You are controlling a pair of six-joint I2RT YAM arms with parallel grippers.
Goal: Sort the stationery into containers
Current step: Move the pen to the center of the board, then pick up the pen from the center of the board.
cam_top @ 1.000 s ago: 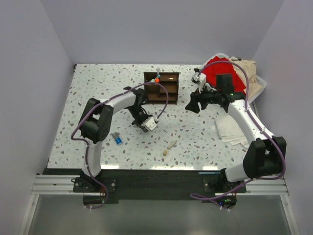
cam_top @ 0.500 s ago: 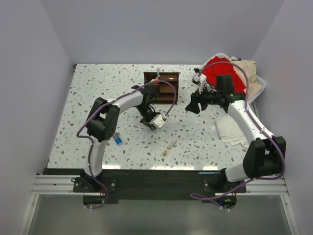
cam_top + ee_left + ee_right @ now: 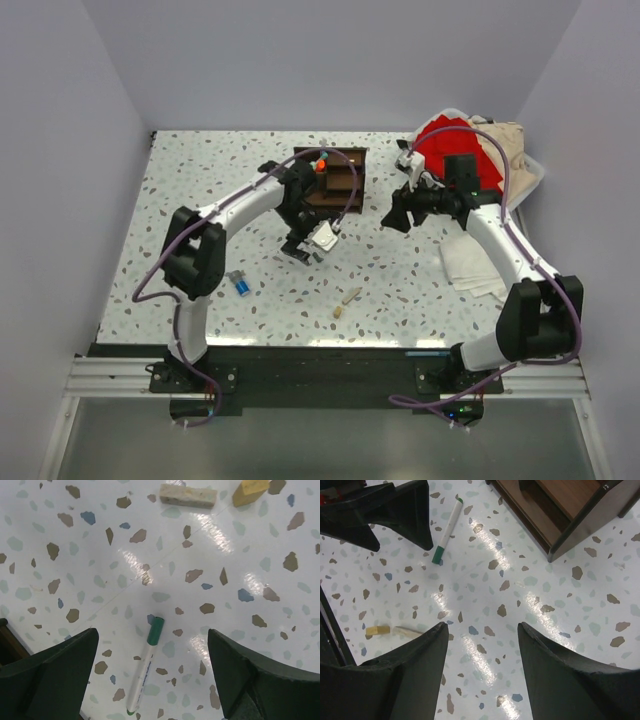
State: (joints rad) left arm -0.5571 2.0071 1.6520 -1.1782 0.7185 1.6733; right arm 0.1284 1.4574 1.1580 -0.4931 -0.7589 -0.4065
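Pickup seems underway: the wide-open, empty left pincer [image 3: 152,632] hovers over a green-capped marker [image 3: 145,672] on the counter [image 3: 240,555]. Right pincer [image 3: 482,630] hangs half-open, empty. Next likely: descend, close.

No text, brand, number or sign can be read in any view. Faint marks like print are seen along the white barrel of the marker [image 3: 144,669], but they are too small to be made out.
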